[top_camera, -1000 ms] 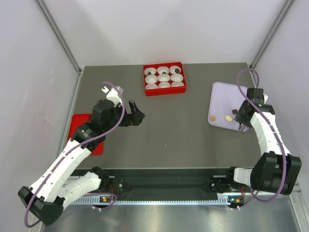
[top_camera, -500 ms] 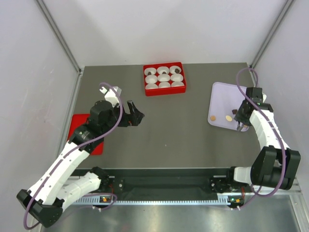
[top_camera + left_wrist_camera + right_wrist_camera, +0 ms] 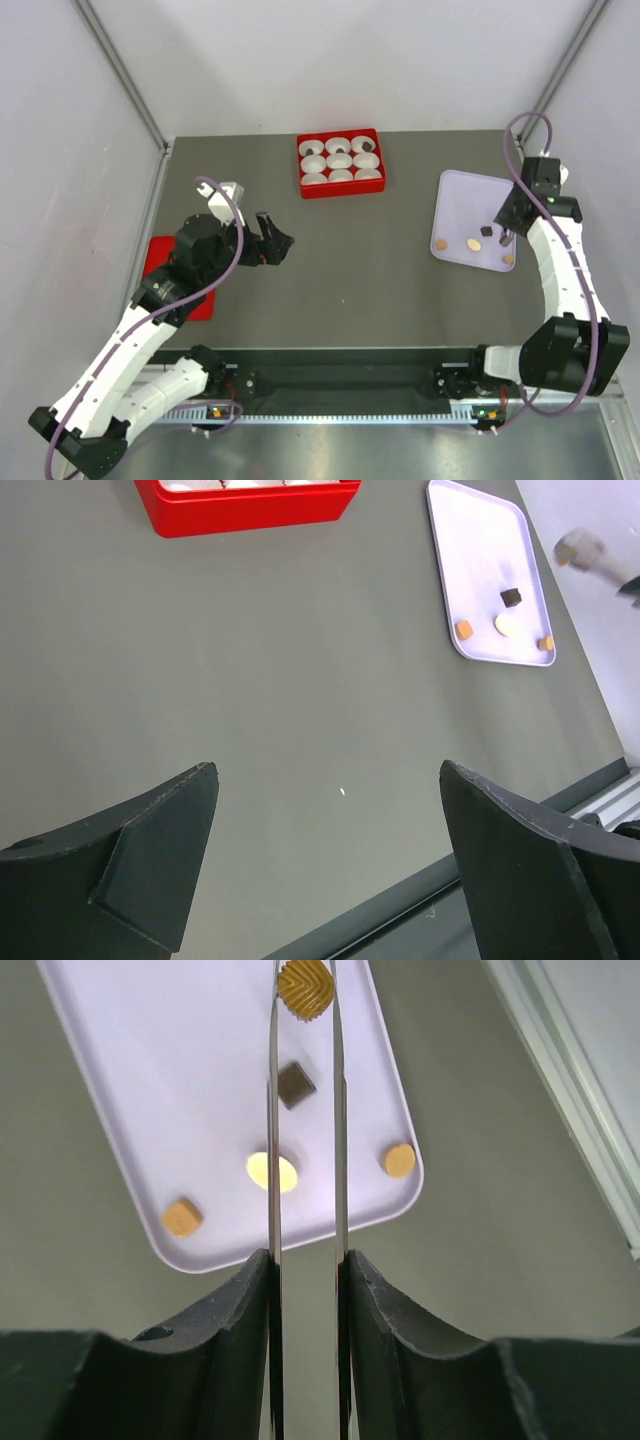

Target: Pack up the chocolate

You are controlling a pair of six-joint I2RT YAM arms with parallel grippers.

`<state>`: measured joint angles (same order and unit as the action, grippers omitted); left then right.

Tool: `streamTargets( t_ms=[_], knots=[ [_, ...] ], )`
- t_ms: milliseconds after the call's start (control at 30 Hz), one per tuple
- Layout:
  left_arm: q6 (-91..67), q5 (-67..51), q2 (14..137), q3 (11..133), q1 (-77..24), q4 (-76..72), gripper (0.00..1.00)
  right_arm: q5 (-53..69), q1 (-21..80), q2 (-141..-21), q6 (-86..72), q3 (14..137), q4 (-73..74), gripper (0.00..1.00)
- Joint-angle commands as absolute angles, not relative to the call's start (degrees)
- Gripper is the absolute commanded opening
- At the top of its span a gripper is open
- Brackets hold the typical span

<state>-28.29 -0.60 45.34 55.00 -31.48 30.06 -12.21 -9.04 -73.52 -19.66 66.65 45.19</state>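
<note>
- I see one ridged tan-orange chocolate (image 3: 305,988) pinched between the thin fingers of the right gripper (image 3: 303,1010).
- A dark brown square piece (image 3: 293,1084) lies flat on the lavender tray (image 3: 150,1060).
- From the dark piece, a pale round one (image 3: 272,1171) lies at 6 o'clock, a tan one (image 3: 399,1160) at 4 o'clock, and another tan one (image 3: 182,1217) at 7 o'clock.

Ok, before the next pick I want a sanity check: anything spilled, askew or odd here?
Nothing stands out. Four loose chocolates lie inside the lavender tray, the red box sits square with its paper cups seated, and the right claw grips one ridged tan chocolate.
</note>
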Motion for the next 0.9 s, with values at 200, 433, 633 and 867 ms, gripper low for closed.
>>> streamTargets(
  t_ms=[200, 433, 633, 867],
  knots=[
    [-26.2, -0.5, 46.0, 57.1, -31.5, 29.4, 0.97, -10.3, 8.6, -79.6, -21.3, 80.7, 41.4, 0.29],
    [-27.1, 2.1, 50.4, 57.6, -31.5, 27.3, 0.97, -11.7, 23.5, -96.0, -19.8, 95.7, 35.7, 0.29],
    [-27.6, 0.4, 55.5, 58.9, -31.5, 24.8, 0.96, -14.2, 27.9, -107.6, -13.4, 102.2, 29.1, 0.29],
    [-26.8, 0.3, 59.5, 61.2, -31.5, 23.4, 0.96, -14.9, 28.5, -113.5, -10.0, 103.9, 25.0, 0.30]
  ],
)
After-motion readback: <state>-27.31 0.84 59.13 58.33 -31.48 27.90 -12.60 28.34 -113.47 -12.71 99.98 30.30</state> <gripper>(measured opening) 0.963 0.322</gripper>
